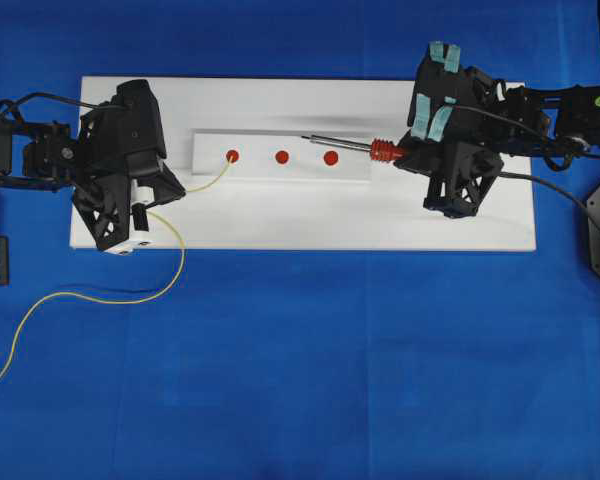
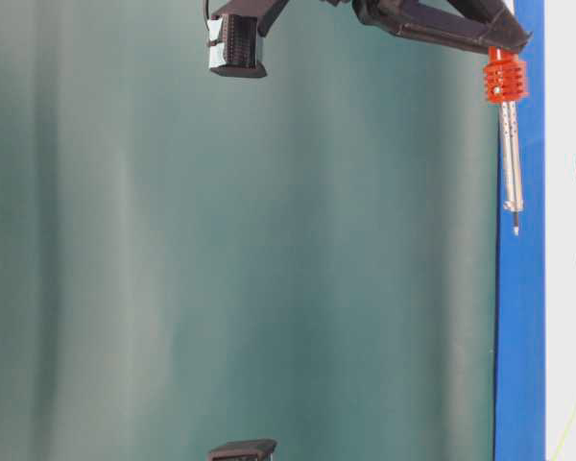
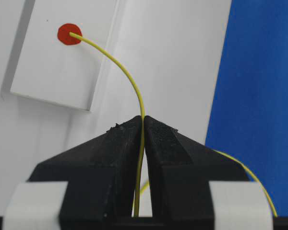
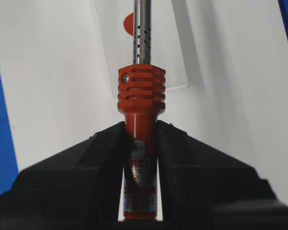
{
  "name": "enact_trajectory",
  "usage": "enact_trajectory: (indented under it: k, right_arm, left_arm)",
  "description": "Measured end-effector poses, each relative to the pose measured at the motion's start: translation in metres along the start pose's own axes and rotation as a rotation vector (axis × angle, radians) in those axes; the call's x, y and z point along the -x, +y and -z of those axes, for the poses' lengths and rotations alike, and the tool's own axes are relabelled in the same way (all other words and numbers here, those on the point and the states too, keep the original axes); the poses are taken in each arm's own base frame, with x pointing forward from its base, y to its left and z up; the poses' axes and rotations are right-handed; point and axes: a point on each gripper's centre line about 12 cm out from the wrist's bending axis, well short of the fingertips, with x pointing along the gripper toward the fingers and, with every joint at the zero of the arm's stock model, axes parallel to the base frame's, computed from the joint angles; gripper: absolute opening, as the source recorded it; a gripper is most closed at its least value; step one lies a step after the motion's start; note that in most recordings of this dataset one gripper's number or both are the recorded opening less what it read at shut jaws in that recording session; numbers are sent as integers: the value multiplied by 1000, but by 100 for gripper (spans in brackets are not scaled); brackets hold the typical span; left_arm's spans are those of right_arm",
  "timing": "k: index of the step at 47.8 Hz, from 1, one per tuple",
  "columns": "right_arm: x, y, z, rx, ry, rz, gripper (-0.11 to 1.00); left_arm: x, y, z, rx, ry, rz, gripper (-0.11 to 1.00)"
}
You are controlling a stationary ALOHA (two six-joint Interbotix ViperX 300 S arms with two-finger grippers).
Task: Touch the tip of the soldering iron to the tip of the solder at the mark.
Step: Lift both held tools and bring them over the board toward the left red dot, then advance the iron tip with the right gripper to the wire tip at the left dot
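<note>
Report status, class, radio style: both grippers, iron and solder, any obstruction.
Left gripper shut on solder, its tip on the leftmost red mark. Right gripper shut on soldering iron, tip short of that mark. Nothing between them.

A deep blue cloth (image 1: 300,360) is covering the bench, and a plain white rectangular board (image 1: 280,225) is lying on it. A smaller white raised strip (image 1: 280,165) on the board is showing three round red dots in a row (image 1: 281,157). The thin yellow solder wire (image 1: 100,293) is glowing bright against both the blue and the white. The soldering iron (image 1: 365,148) is showing an orange-red ribbed grip and a silver perforated metal shaft. The matte black right gripper is looking dark throughout, the left (image 3: 144,125) one is showing white parts by its black fingers; the right arm is wearing pale teal tape patches (image 1: 442,57).
</note>
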Motion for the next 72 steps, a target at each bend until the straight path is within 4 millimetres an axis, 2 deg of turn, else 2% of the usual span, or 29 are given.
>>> enact_trajectory:
  k: [17, 47, 56, 72]
  right_arm:
    - [-4, 4, -9, 6, 9, -6, 6]
    - [-50, 24, -52, 82, 118, -14, 6]
    - [-60, 24, -56, 91, 153, -7, 6]
    - [-66, 24, -61, 100, 158, -4, 6]
  left_arm:
    - [0, 0, 3, 0, 2, 0, 3]
    - [0, 0, 3, 0, -3, 0, 3]
    - [-1, 1, 3, 1, -2, -1, 3]
    - [-1, 0, 3, 0, -2, 0, 3]
